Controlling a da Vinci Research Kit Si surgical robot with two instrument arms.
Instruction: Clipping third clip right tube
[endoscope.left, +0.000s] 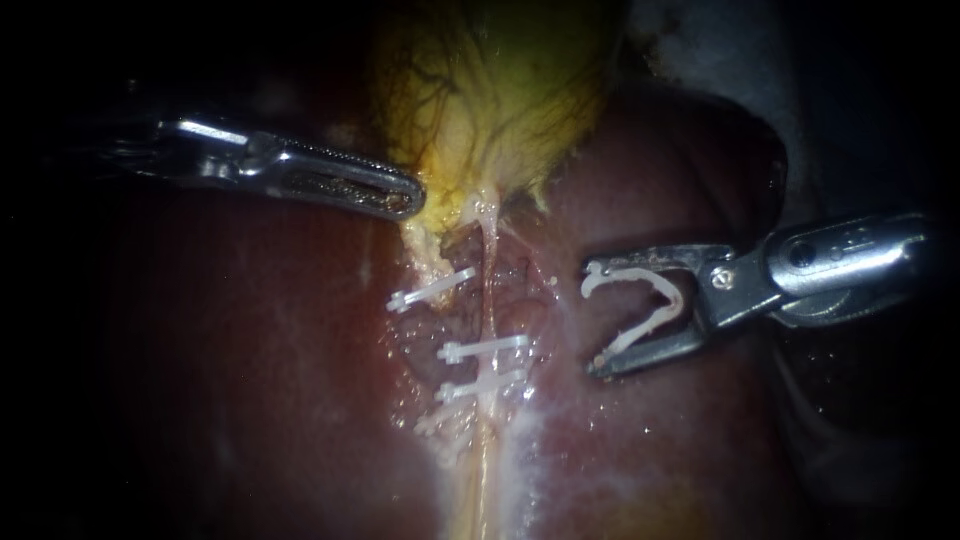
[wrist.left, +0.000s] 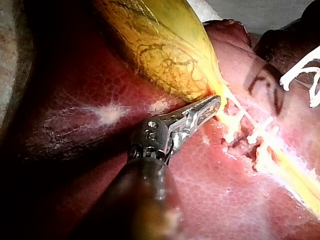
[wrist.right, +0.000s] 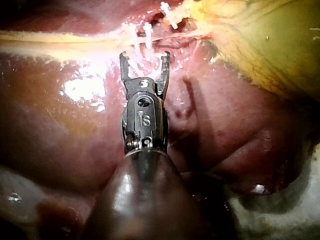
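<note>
Right tube (endoscope.left: 489, 300) | runs from gallbladder (endoscope.left: 500, 90) neck over liver (endoscope.left: 250, 350), clips (endoscope.left: 482, 348) across it | soft, slippery, likely tear-prone; straddle a bare stretch squarely | right instrument (endoscope.left: 592, 318) hand clasps loaded clip (endoscope.left: 650, 275), near, apart | left instrument (endoscope.left: 405, 197) hand closed, holding gallbladder neck.

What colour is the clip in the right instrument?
White. The clip in the right instrument shows best in the endoscope view.

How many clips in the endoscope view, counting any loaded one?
4. Three shut across the tubes: upper clip, middle clip, lower clip. One open clip sits in the right instrument's jaws. A pale patch below may hide another.
</note>
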